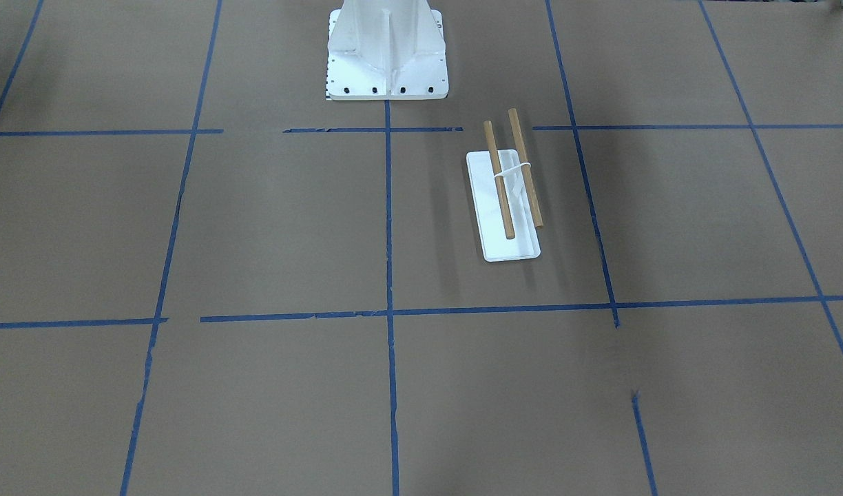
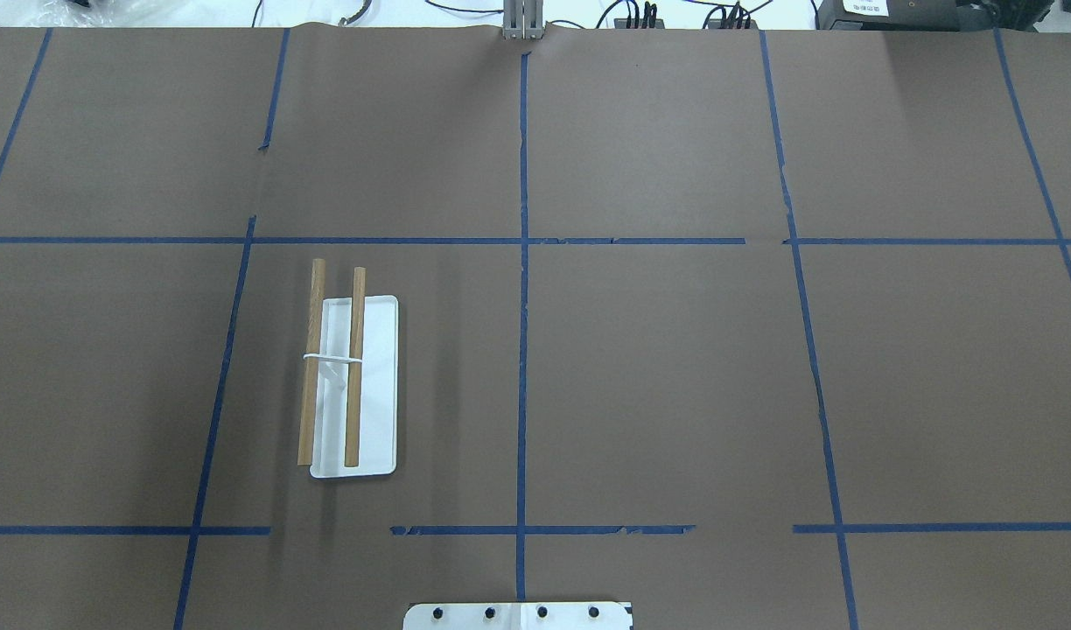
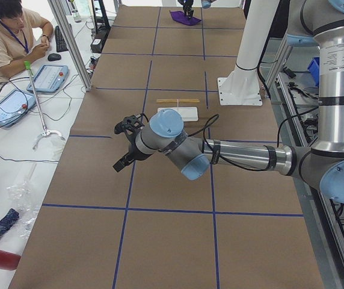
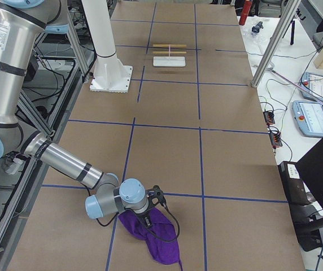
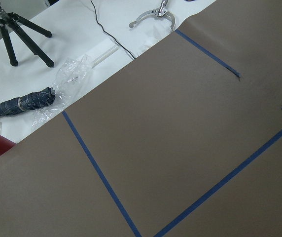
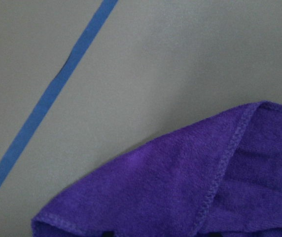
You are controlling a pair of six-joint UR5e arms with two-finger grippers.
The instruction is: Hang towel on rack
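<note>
The rack (image 1: 504, 205) stands on the brown table with a white flat base and two wooden dowel bars; it also shows in the overhead view (image 2: 353, 387). Its bars are bare. The purple towel (image 4: 155, 237) lies crumpled on the table at the robot's right end, far from the rack. My right gripper (image 4: 149, 215) is down on the towel's near edge; the right wrist view shows purple cloth (image 6: 180, 187) right below it. It is partly open; I cannot tell whether it is moving. My left gripper (image 3: 122, 146) hovers over bare table at the left end; it is open.
The white bolted robot pedestal (image 1: 387, 55) stands behind the rack. Blue tape lines grid the table. An operator (image 3: 6, 36) sits by tablets beyond the left end. A folded umbrella (image 5: 22, 103) and a tripod (image 5: 17, 29) lie off the table's edge.
</note>
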